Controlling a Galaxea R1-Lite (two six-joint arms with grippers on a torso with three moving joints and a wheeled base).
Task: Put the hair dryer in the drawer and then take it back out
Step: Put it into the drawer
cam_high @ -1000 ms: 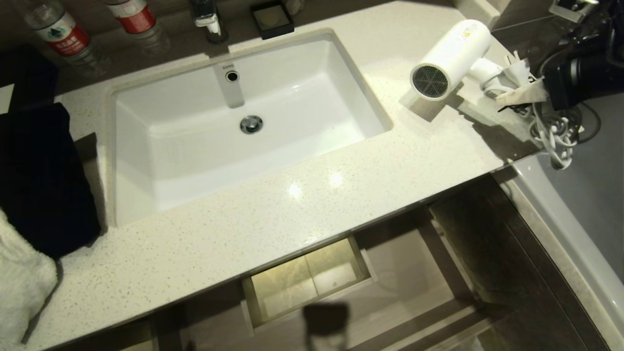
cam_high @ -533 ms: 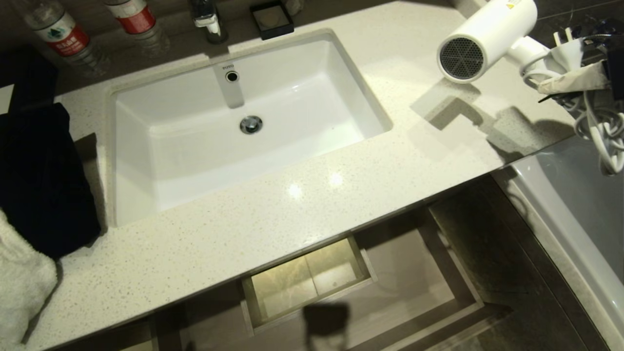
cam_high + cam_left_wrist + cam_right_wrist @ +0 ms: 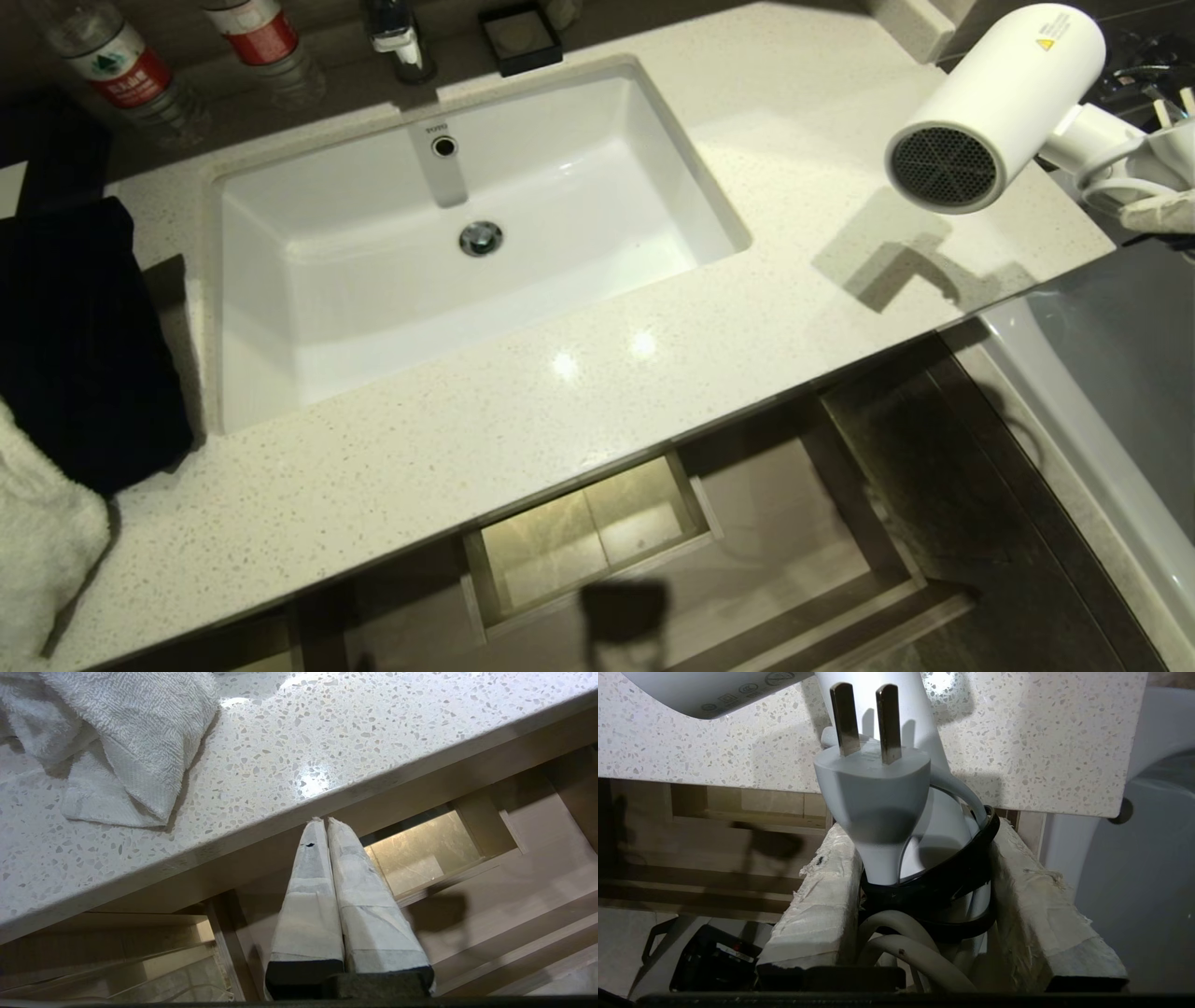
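So the right hand is clamped on the hair dryer by its handle and bundled cord, held up over the counter at its right end. Drawer below sits pulled out, nothing in it. Left hand pinched closed, parked by the counter edge.

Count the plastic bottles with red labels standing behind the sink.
2. One bottle stands at the far left back of the counter; the other bottle stands just right of it, left of the faucet. Others may lie beyond the picture's edge.
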